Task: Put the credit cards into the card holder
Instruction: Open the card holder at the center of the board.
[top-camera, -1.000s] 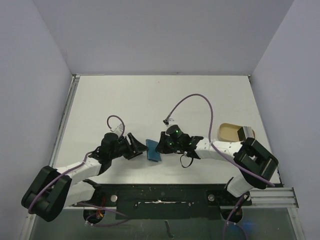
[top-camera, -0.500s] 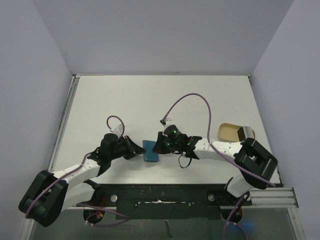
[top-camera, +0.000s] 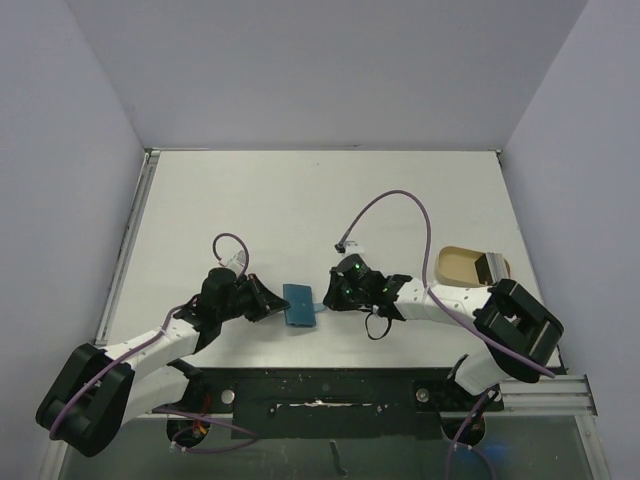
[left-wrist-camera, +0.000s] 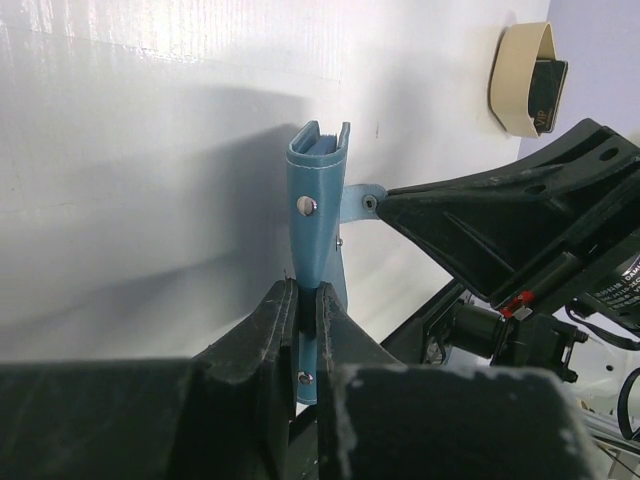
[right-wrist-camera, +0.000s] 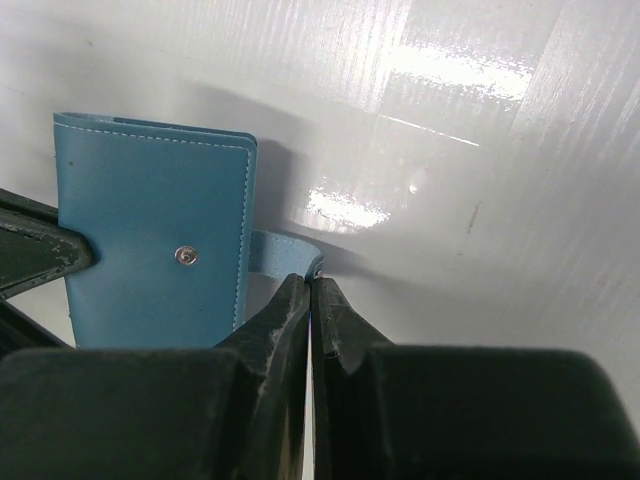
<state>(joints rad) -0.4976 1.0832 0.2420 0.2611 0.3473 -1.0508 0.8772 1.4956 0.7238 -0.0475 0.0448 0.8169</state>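
The card holder sits closed between the left gripper, clamped on its edge, and the right gripper, pinching its snap tab.

I worked in a robotics lab cell. My white-and-black left arm and right arm were bolted to a black metal mounting plate at the edge of a bare white tabletop. Plain pale lilac partition walls boxed it in, and thin purple cables looped off my wrists.
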